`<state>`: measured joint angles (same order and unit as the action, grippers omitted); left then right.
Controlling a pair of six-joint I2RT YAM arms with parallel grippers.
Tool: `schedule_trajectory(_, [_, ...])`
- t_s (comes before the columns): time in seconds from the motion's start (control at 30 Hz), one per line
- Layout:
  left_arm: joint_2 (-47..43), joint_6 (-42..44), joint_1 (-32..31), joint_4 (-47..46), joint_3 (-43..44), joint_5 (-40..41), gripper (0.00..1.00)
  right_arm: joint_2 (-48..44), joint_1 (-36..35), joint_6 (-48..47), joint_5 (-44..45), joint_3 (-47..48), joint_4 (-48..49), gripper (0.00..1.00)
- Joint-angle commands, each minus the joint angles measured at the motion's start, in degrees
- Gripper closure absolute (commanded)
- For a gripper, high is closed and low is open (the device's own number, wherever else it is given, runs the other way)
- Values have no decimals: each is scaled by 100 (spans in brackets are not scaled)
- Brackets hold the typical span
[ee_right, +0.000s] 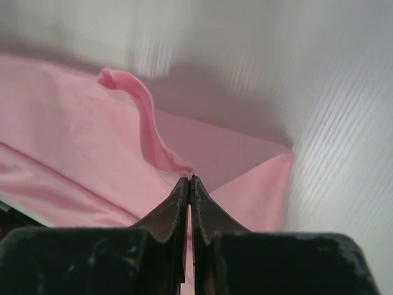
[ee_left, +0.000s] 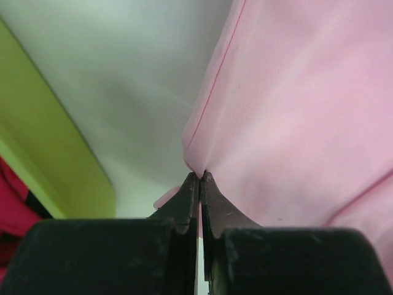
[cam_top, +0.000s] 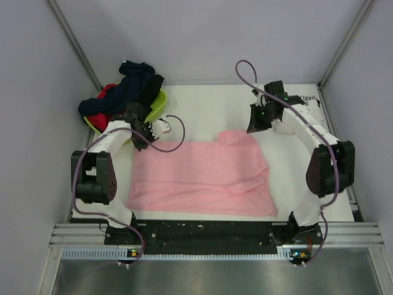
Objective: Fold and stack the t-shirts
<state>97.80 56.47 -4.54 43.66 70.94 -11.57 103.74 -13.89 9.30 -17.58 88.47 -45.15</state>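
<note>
Both pinching pink t-shirt: left gripper, right gripper.

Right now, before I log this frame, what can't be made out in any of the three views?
1. What lies under the dark and red clothes in the green basket: in the top view the pile covers it, and the left wrist view cuts it off.
2. How much of the pink t-shirt the left gripper and right gripper pinch: their own closed tips hide it.
3. The table behind the shirt: blurred in the right wrist view.
</note>
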Motion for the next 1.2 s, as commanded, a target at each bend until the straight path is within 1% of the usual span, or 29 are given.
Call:
schedule_trajectory(0.0, [-927,127,14,28,-632,-38,100,-1328,-96,344,-157,-1276,199,100])
schedule_trajectory(0.1, [-1350,303,-38,204,-1081,41,100,-2093,-149,581,-219,-2041,147,100])
schedule_trajectory(0.23, [-1676,426,-65,432,-1573,261,100,-3103,-167,818,-140,-2973,-117,100])
schedule_trajectory(0.33, [-1729,514,-74,372,-1933,322,100,-3623,-167,1073,-193,-3711,-109,100])
schedule_trajectory(0.43, [-1650,479,-109,345,-2127,401,100,-3808,-167,1293,-167,-4275,6,100])
schedule_trajectory(0.53, [-1729,444,-109,397,-2145,428,100,-3967,-158,1399,-70,-4408,-108,100])
schedule_trajectory(0.67, [-1922,436,-118,433,-2154,340,100,-4239,-167,1425,141,-4347,-495,100])
schedule_trajectory(0.87, [-1905,408,-135,406,-2303,305,100,-4389,-167,1469,10,-4565,-724,100])
schedule_trajectory(0.9, [-1905,452,-135,459,-2347,348,96,-4389,-175,1496,-52,-4636,-672,100])
schedule_trajectory(0.93, [-1905,496,-135,616,-2348,366,86,-4372,-236,1548,-78,-4654,-662,100])
schedule_trajectory(0.97, [-1905,566,-135,870,-2295,340,73,-4345,-315,1592,-105,-4646,-645,100])
schedule_trajectory(1.0, [-1922,672,-135,1264,-2199,270,58,-4319,-368,1671,-174,-4645,-619,100])
schedule_trajectory(1.03, [-1957,777,-135,1668,-2076,200,49,-4293,-386,1741,-245,-4672,-618,100])
schedule_trajectory(1.07, [-1992,848,-135,2038,-1919,138,43,-4275,-386,1820,-272,-4698,-636,100])
schedule_trajectory(1.13, [-2072,1032,-135,2863,-1559,33,38,-4214,-386,1874,-298,-4768,-819,100])
schedule_trajectory(1.17, [-2089,1146,-135,3215,-1365,-2,36,-4161,-395,1865,-316,-4786,-994,92])
